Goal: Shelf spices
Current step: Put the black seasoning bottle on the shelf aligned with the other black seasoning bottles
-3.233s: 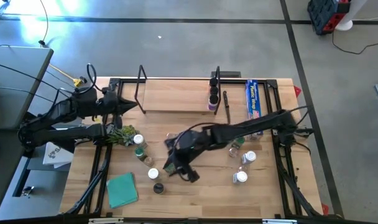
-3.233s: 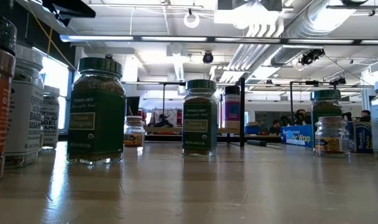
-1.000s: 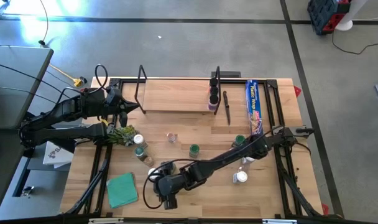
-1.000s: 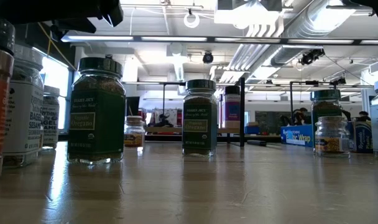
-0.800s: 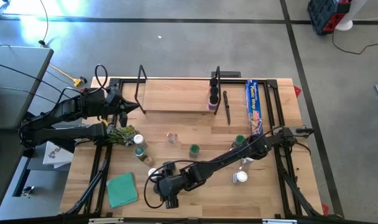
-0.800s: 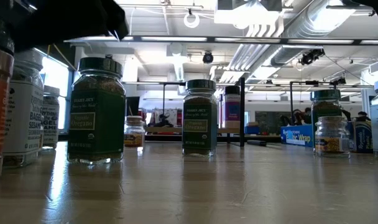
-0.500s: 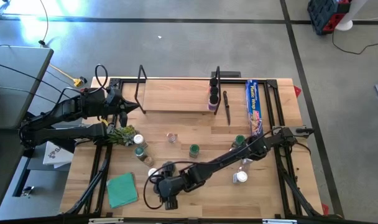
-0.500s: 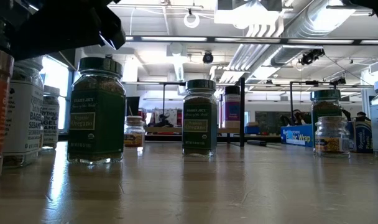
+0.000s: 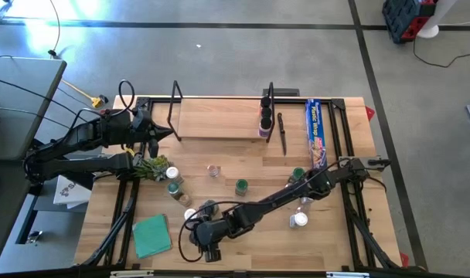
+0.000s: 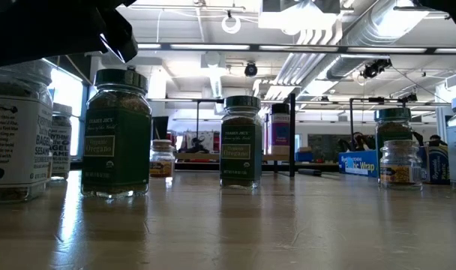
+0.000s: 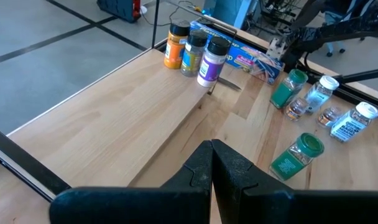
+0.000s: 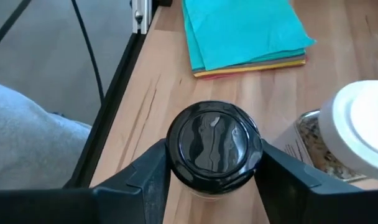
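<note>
the right gripper (image 12: 214, 180) now sits low at the near-left part of the table, its two dark fingers (image 12: 153, 171) pressed against either side of a small clear spice jar with a glossy black round lid (image 12: 214, 149). a second ago those fingers stood wider around the same lid; they have since drawn in, so the jar now looks pinched rather than merely straddled. in the low view the orange-labelled jar that stood at the near left edge is gone from sight, which suggests this jar is already coming up off the wood, though that is a judgement.

just beside the gripped jar stand a white-lidded clear jar (image 12: 357, 124) and a flat stack of teal paper napkins (image 9: 151, 235).

the left gripper (image 11: 212, 171) waits above the left end of the flat light-wood shelf board with black wire end frames (image 9: 219, 120), fingers pressed together on nothing, unchanged.

three jars (image 11: 192, 46) stand at the shelf's right end; the other spices, green-lidded (image 9: 241, 186) and white-lidded (image 9: 299, 219), are scattered on the table in front of it, near a long blue wrap box (image 9: 315, 123). with the grip made, the next move is likely a lift and carry to the shelf.
</note>
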Robot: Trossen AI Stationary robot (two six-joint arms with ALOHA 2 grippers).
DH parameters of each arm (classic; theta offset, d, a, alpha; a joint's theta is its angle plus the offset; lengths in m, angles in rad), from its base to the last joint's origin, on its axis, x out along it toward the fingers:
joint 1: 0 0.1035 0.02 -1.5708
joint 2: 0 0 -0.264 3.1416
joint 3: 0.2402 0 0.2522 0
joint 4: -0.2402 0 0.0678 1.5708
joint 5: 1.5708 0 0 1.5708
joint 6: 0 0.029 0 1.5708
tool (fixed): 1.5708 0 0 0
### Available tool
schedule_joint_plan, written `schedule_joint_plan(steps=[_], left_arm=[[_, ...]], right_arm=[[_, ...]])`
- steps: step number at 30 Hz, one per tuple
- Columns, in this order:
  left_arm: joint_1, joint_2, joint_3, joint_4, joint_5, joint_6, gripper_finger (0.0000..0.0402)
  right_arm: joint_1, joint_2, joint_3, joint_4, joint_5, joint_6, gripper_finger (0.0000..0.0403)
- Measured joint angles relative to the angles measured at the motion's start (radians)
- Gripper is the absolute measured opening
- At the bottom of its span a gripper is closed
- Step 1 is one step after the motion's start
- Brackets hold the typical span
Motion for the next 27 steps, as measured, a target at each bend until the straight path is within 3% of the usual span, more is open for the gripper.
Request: schedule_joint_plan(steps=[7,12,17,22,27], left_arm=[[0.0,0.0,0.0,0.001,0.002,0.0,0.0],[0.0,0.0,0.0,0.002,0.001,0.001,0.0],[-0.005,0.0,0.0,0.006,-0.001,0.008,0.0],[-0.039,0.0,0.0,0.011,-0.001,0.011,0.0],[-0.084,0.0,0.0,0.011,-0.018,0.01,0.0]], right_arm=[[0.0,-0.12,0.055,-0.096,0.03,-0.064,0.0188],[-0.011,-0.341,0.053,-0.19,0.215,-0.154,0.0188],[-0.091,-0.431,0.022,-0.371,0.359,-0.192,0.0188],[-0.226,-0.441,-0.208,-0.363,0.286,-0.156,0.0188],[-0.366,-0.461,-0.507,-0.203,0.242,-0.115,0.0188]])
